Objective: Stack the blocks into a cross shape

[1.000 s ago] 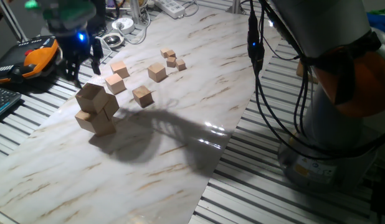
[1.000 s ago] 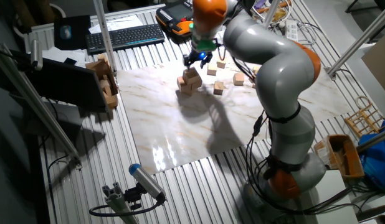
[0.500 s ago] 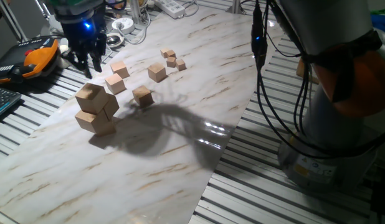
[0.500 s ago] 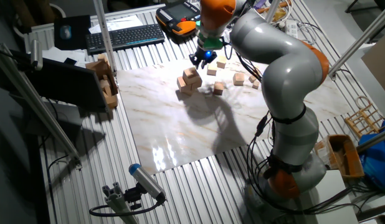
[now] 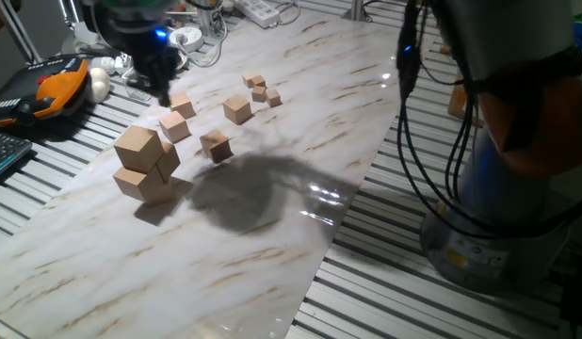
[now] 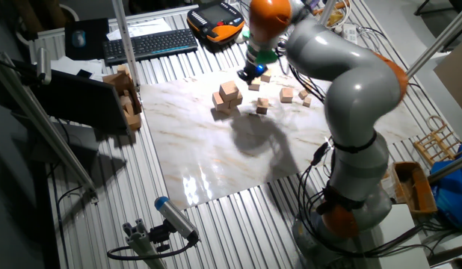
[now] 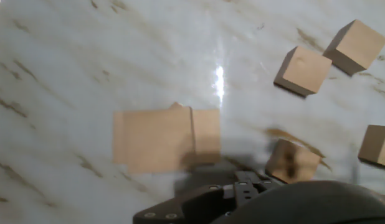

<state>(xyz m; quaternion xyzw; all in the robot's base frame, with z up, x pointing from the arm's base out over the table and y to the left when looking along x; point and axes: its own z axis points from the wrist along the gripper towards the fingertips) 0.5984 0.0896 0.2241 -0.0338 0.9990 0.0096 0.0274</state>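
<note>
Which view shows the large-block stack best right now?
One fixed view: the stack is close, its tiers and side faces distinct, with the gripper behind it. The other fixed view shows it small. The hand view shows only its top faces.

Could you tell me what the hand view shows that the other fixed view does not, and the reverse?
Only the hand view shows the stack of large blocks from straight above, its top cube overlapping a lower one, with the marble tabletop filling the frame; the fingers are hidden behind the dark hand body.

Only the other fixed view shows the whole arm, the gripper hanging beside and above the stack, the keyboard and the orange pendant.

Both show the stack and loose medium cubes on the marble.
</note>
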